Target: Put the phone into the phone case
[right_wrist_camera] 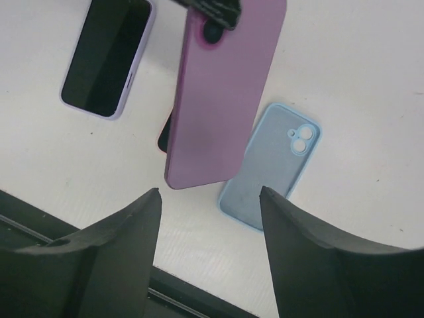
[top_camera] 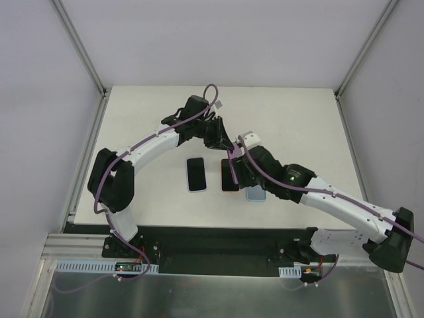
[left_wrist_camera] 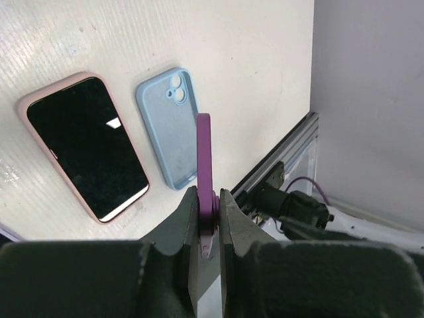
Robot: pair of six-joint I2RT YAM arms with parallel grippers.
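Left fingers (left_wrist_camera: 184,228) tight on purple case (left_wrist_camera: 204,149) edge; right fingers (right_wrist_camera: 122,248) apart.

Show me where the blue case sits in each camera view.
Top external: blue case, centre, partly under the right arm.
Left wrist: upper middle.
Right wrist: right of centre.
Shared landmark: the phone lying beside it, nearly hidden in the right wrist view.

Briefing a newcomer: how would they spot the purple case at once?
Over the white table, follow the left arm out to its pincer. The purple case hangs there, pinched at one end. Unlike the blue case, which lies flat, it is held clear of the table.
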